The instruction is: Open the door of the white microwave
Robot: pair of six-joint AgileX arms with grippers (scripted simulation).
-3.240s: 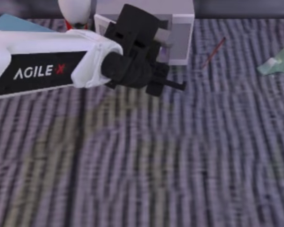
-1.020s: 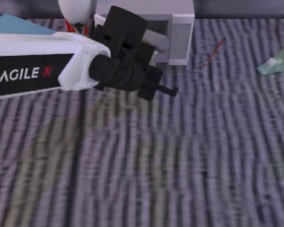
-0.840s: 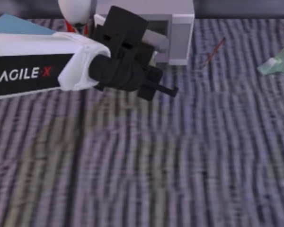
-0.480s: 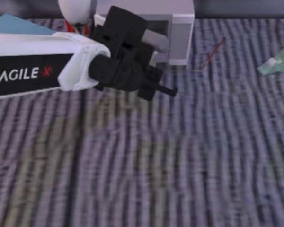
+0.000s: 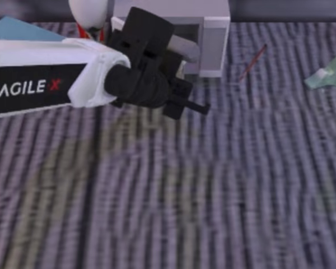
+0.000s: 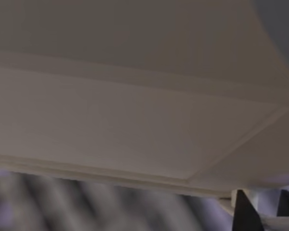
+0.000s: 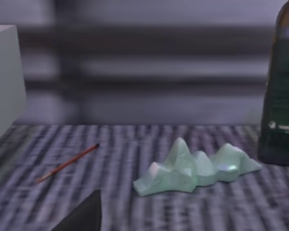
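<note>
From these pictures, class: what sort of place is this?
Probably a simulated tabletop test scene: a boxy white microwave, a thin red stick and a crumpled pale-green lump on a striped grey cloth-covered table.

Boxy white microwave (image 5: 213, 39) at the table's far edge, pale grey-lilac inside; its flat door (image 6: 135, 130) off-white with a framed panel in the left wrist view

Left arm's white casing (image 5: 45, 73) with black band, white lettering, red X; wrist and left gripper (image 5: 182, 101) matte black

Tablecloth (image 5: 213, 196) purple-grey, dark wavy stripes, faint yellowish patches

Thin red-brown stick (image 5: 252, 63); crumpled mint-green lump (image 7: 192, 168); light-blue flat book (image 5: 22, 28); white rounded object (image 5: 88, 11) with red beneath; dark green-black bottle (image 7: 282, 96), small white print
</note>
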